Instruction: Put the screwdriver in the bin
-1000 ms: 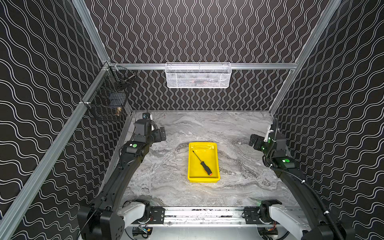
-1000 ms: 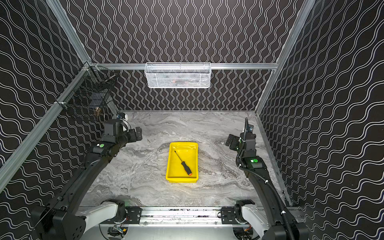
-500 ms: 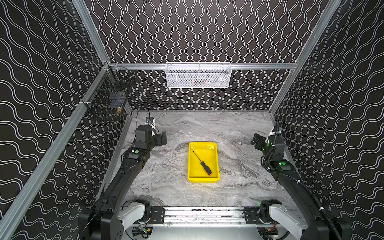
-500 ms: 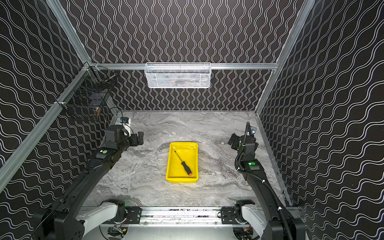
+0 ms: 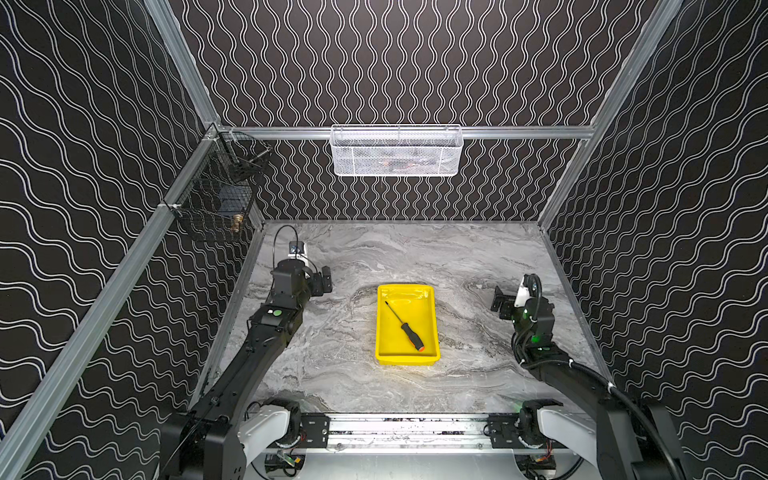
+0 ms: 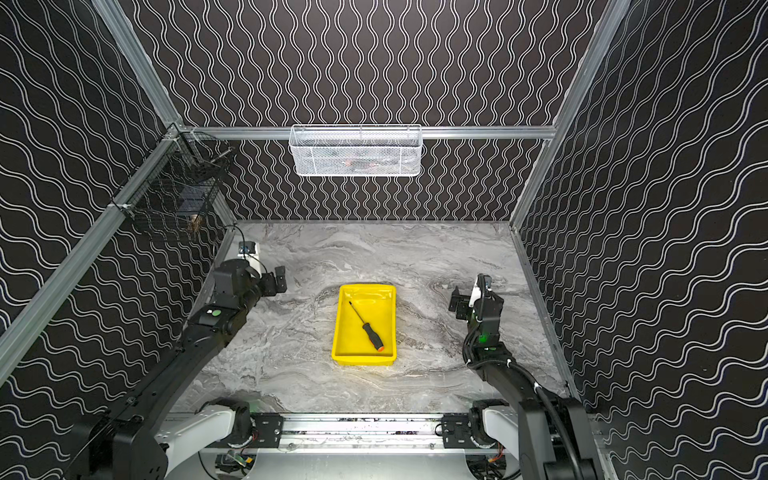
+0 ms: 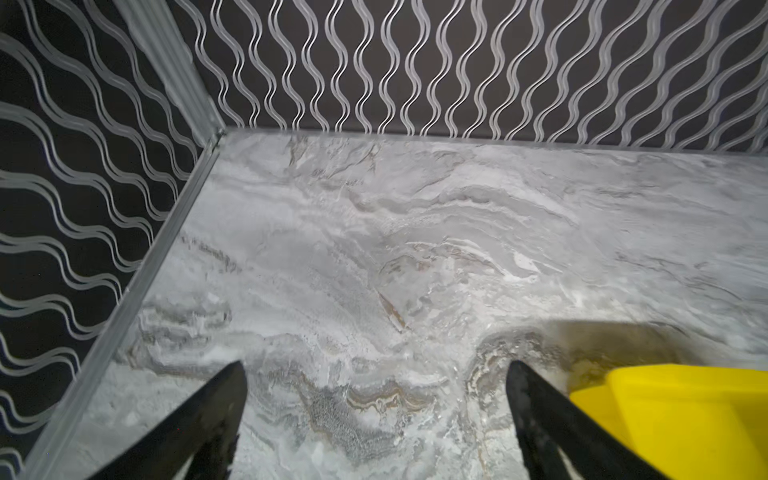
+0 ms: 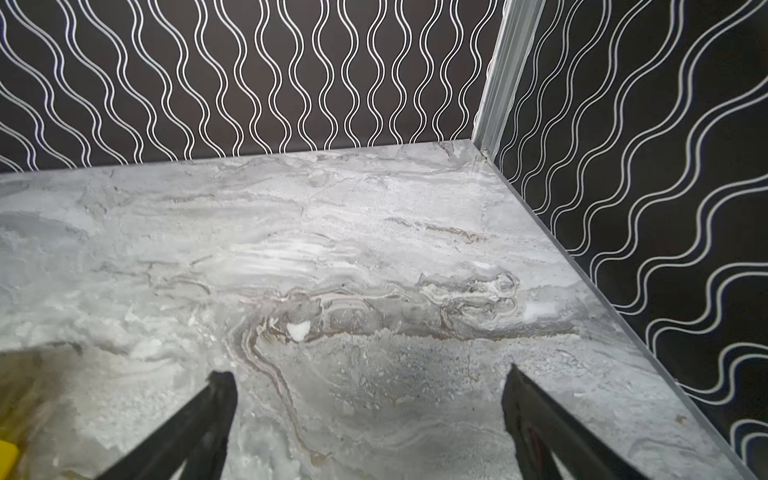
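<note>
Screwdriver (image 5: 405, 327) lies flat on the floor of the bin (image 5: 424, 309). It sits diagonally, tip toward the far wall, orange cap toward the near right corner. Both top views agree, and nothing touches it.

Bin sits mid-table (image 5: 332, 374), between the two arms.

Left gripper (image 7: 374, 370): fingers spread wide, empty, bare marble between them. In the top views it's well clear of the bin on the left.

Right gripper (image 8: 368, 374): fingers spread just as wide, empty, well apart from the bin on the right.

Judgement: placement looks done, and the only step in hand is parking. To do it well:
- keep both sets of jaws spread
- route the arms back along their own sides, not across the middle
- stay above rim height near the bin; the walls are low and a nudge could shift it

Count:
- 1 screwdriver
- 1 yellow bin
- 2 arms, 2 grippers
- 1 white mesh basket (image 5: 397, 151) on the back rail
- 1 black wire basket (image 5: 216, 199) on the left rail
</note>
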You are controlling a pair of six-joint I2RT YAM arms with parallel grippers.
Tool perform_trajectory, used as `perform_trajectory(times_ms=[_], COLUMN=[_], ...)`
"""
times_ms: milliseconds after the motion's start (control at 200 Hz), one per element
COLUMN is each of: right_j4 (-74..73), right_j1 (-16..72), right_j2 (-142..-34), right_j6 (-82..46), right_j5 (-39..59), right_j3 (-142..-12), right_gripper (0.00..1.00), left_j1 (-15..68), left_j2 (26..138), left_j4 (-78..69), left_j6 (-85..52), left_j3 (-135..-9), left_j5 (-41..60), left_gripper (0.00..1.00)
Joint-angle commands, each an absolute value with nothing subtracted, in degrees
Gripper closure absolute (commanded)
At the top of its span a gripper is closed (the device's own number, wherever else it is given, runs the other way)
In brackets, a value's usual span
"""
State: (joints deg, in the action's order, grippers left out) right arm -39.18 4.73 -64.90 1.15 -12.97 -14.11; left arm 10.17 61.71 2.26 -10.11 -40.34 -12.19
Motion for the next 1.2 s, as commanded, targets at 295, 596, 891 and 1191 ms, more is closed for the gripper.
perform_trajectory(times_ms=[295, 596, 891, 1191], right_j4=[-71.3, -69.1, -66.6, -66.8], right_j1=[1.1, 0.1, -2.4, -2.5], right_j2=[-82.0, -88.3, -88.5, -88.4], right_j6=[0.5, 2.1, -0.4, -0.4], right_j5=[-11.8, -5.3, -4.1, -4.0], right_j3=[-10.4, -14.3, -15.7, -15.6], right_gripper=[0.01, 0.01, 0.01, 0.01], left_j1=[10.1, 10.2, 6.9, 2.6], left_j2=[61.7, 75.3, 92.1, 95.3], left_j4=[-31.4, -51.0, -65.2, -57.9], left_j6=[-2.3, 3.4, 3.8, 4.0], left_j3=[-22.2, -17.7, -16.7, -21.8], left_j5=[-20.8, -20.6, -14.4, 0.5], left_gripper=[0.01, 0.01, 0.01, 0.01])
